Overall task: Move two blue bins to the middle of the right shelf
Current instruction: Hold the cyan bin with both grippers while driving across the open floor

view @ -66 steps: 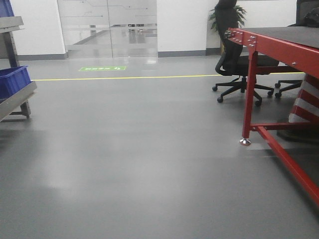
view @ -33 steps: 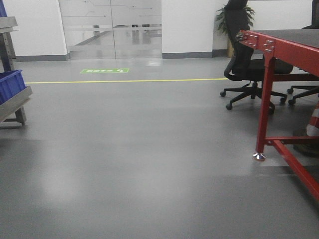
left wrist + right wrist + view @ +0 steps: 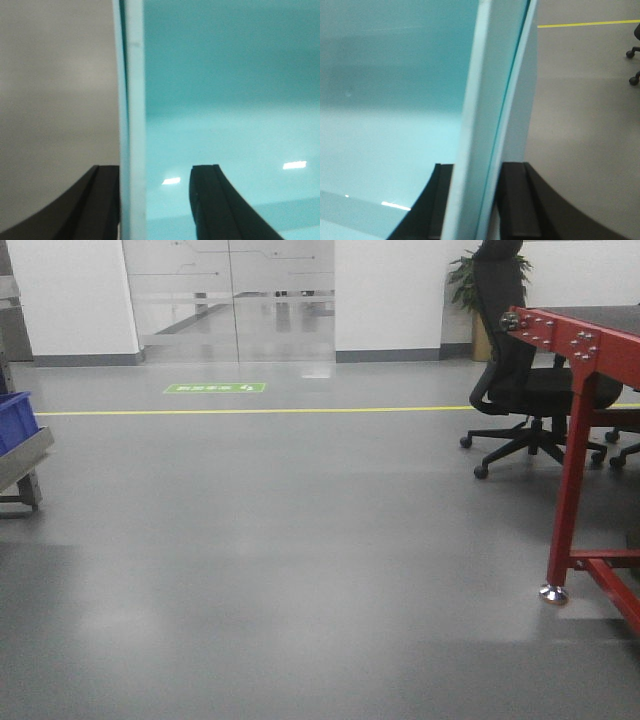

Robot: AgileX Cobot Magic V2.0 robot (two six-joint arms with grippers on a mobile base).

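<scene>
In the front view the grey floor (image 3: 300, 570) runs to frosted glass doors (image 3: 230, 300), crossed by a yellow line (image 3: 250, 411) with a green floor sign (image 3: 215, 388) just behind it. At the right stands a red-framed table (image 3: 572, 480); its leg is the nearest thing on that side. A black office chair (image 3: 525, 380) is behind the table, with a plant (image 3: 465, 270) in the corner. At the left edge a dark blue bin (image 3: 15, 420) sits on a sloped grey shelf (image 3: 25, 460).

The light-blue bin (image 3: 225, 100) is up at the wrists, with floor visible past its outer side. It is pale cyan, smooth and glossy inside, with a thick whitish rim.

The left gripper (image 3: 156, 172) straddles one wall. The outer finger (image 3: 102, 200) touches the wall and the inner finger (image 3: 212, 200) stands a little apart from it, so I cannot tell if the grip is tight.

The right gripper (image 3: 479, 167) is closed on the wall of the light-blue bin (image 3: 395, 100), with both fingers (image 3: 517, 200) pressed against it. This wall shows two pale layers with a thin dark seam between them; I cannot tell if that is one bin or two nested
</scene>
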